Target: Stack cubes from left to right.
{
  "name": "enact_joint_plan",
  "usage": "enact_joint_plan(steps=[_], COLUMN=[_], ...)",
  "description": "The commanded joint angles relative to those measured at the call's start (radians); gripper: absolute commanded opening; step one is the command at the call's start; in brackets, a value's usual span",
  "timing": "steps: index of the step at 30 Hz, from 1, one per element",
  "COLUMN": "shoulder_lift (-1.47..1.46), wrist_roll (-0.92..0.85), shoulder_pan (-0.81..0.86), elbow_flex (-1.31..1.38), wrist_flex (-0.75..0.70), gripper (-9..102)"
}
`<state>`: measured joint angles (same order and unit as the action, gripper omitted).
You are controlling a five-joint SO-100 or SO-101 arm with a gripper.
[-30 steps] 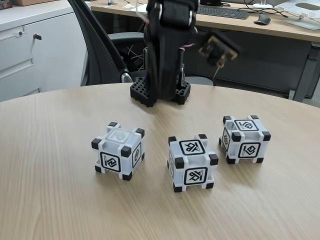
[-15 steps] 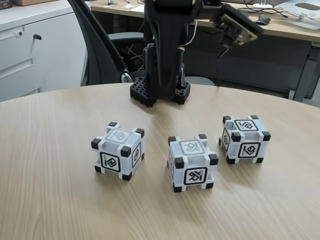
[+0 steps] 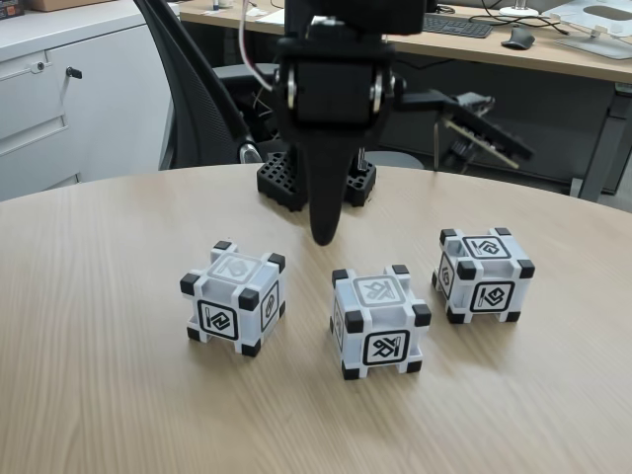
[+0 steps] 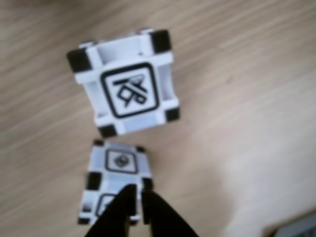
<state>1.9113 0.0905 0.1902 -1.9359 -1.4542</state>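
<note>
In the fixed view, three alike grey-white plastic cubes stand in a loose row on the pale wood-grain round table (image 3: 89,395), well apart from one another. The left grey-white cube (image 3: 234,297) sits turned a little, one corner towards the camera. The middle grey-white cube (image 3: 380,322) is squarer to the view, and the right grey-white cube (image 3: 483,275) lies slightly further back. None is stacked, so by my reading the task is at its very start.

The black two-finger gripper (image 3: 323,235) hangs point-down above the table, between the left and middle cubes and a little behind them, clear of both. In the wrist view its dark fingertips (image 4: 123,200) come up from the bottom edge with a narrow gap between them: the jaws are nearly closed and hold nothing. That view shows the middle cube (image 4: 126,89) large and one blurred cube (image 4: 116,173) just beyond the tips; which one it is I cannot say for sure.

To do the reach well, I judge the jaws must first spread wider than a cube, then come straight down centred over it, fingers meeting two opposite flat faces rather than the raised corners.

Each cube is smooth, hard, slightly translucent plastic with black blocks at every corner and a black-framed square glyph on each face. The recessed edges between blocks could catch a fingertip. The matte table should let a nudged cube slide
</note>
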Motion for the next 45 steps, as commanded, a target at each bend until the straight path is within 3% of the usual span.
enact_joint_plan(steps=[1,6,15,25,34,37,45], shoulder_lift=[0.011,0.008,0.011,0.012,0.014,0.014,-0.003], wrist_roll=[-0.012,-0.021,0.015,0.16,0.29,0.316,0.319], shoulder_pan=[0.005,0.005,-0.02,-0.41,-0.607,-0.655,-0.676], elbow_flex=[0.049,0.054,0.054,0.04,0.04,0.04,0.04], wrist_flex=[-0.058,-0.132,-0.133,-0.133,-0.135,-0.135,-0.135], gripper=[0,0,0,0,0,15,34])
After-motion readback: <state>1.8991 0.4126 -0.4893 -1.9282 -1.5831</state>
